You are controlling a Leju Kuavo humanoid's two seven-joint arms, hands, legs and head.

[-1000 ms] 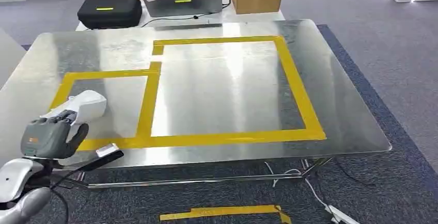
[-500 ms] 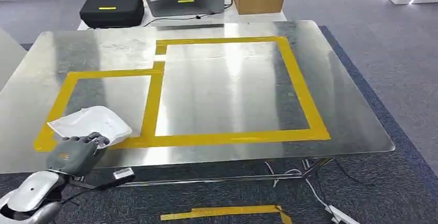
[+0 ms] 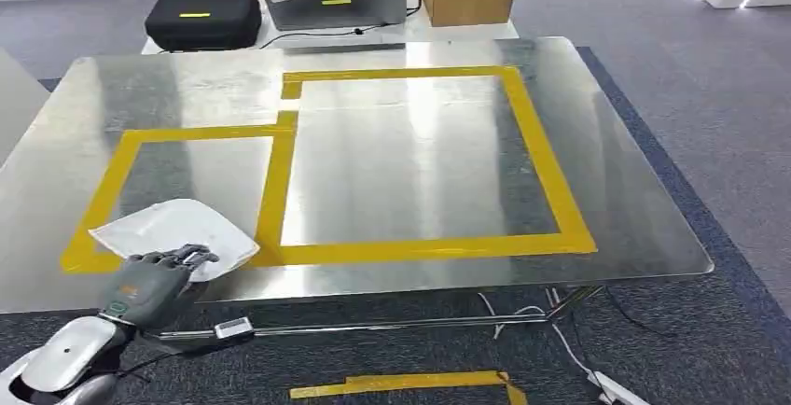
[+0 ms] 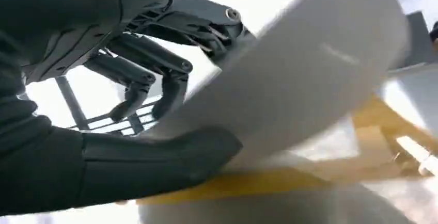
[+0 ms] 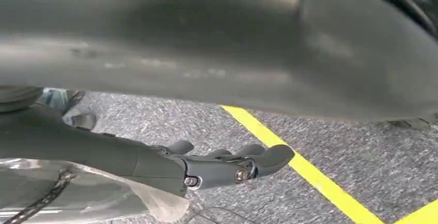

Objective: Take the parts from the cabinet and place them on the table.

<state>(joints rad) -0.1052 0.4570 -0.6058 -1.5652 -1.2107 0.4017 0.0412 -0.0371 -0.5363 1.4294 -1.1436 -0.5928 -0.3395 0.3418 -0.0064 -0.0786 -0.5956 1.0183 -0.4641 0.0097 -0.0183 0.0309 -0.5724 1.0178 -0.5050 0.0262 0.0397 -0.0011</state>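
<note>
Since the earlier frame, the flat white plastic part (image 3: 177, 232) had come lower onto the shiny metal table (image 3: 420, 162) (near corner of the small yellow tape square (image 3: 121, 158)), pinched by the left hand (image 3: 149, 279). Right hand (image 5: 227, 164) hung spread, holding nothing.

The left hand (image 3: 154, 279) has a grey ribbed back and darker fingers, on a glossy silver-white forearm (image 3: 70, 354) trailing a thin black cable (image 3: 177, 349). Close up, its dark fingers (image 4: 150, 64) show small round screws; the right hand (image 5: 217, 164) is similarly dark grey, with screw heads.
</note>
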